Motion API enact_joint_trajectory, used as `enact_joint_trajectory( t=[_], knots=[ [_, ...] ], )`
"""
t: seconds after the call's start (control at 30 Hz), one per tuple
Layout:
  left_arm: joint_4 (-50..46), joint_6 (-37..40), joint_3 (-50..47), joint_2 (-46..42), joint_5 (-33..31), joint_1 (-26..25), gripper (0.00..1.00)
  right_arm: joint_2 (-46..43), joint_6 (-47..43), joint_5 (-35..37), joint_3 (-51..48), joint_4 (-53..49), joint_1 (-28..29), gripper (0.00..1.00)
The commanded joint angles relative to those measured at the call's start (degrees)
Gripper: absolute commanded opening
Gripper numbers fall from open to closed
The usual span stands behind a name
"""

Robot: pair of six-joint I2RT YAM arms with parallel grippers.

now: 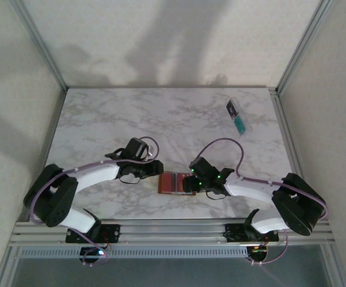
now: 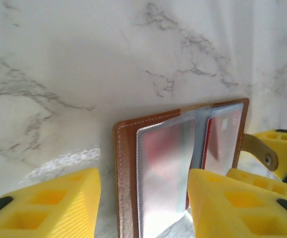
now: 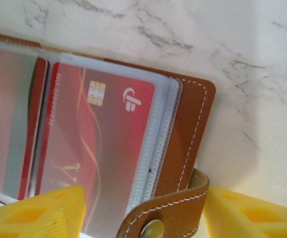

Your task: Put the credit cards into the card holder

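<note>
Your left fingers [image 2: 54, 203] stand wide apart at the bottom of the wrist view, either side of the card holder [image 2: 158, 163]. Your right fingers [image 3: 247, 213] are spread too, with the snap tab [image 3: 163, 213] between them. The card holder lies open on the counter [image 1: 161, 119], lower centre overhead, with a red card [image 3: 98, 148] sleeved inside.

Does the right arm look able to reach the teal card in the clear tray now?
Probably yes: only bare table lies between the right gripper at the wallet and the clear tray holding the teal card.
</note>
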Motion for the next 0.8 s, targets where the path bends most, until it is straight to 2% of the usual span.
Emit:
enact_joint_trajectory(
  t=[0.0, 0.1, 0.17, 0.27, 0.33, 0.4, 0.6, 0.77],
  knots=[
    [-2.3, -0.21, -1.3, -3.07, -0.58, 0.77, 0.48, -3.99, 1.38, 0.37, 1.51, -3.89, 0.22, 0.72],
    [-2.61, 0.64, -0.94, -3.73, 1.27, 0.68, 0.45, -8.82, 2.75, -0.02, 0.63, -8.13, 0.15, 0.73],
    [-0.24, 0.97, -1.47, -3.86, 5.5, 0.05, 0.44, -11.97, 3.14, -1.9, 1.11, -10.77, 0.09, 0.7],
    [3.42, 1.44, -0.59, -2.22, 13.14, -1.71, 0.41, -14.8, 4.81, -7.23, 1.2, -10.57, -0.04, 0.58],
    [4.19, 1.44, 0.21, -1.51, 13.74, -2.59, 0.37, -14.0, 5.89, -13.28, 0.58, -7.05, -0.72, 0.47],
    [5.07, 1.03, 0.83, -0.28, 14.11, -3.11, 0.34, -12.01, 6.41, -17.73, 0.41, -4.43, -2.1, 0.42],
    [8.14, -1.22, 2.98, 4.58, 14.55, -6.16, 0.28, -6.49, 9.08, -25.1, -3.57, 4.77, -7.18, 0.39],
    [10.08, -3.59, 3.03, 7.84, 12.11, -7.26, 0.23, -3.88, 8.59, -26.65, -5.51, 6.87, -10.27, 0.37]
  ],
)
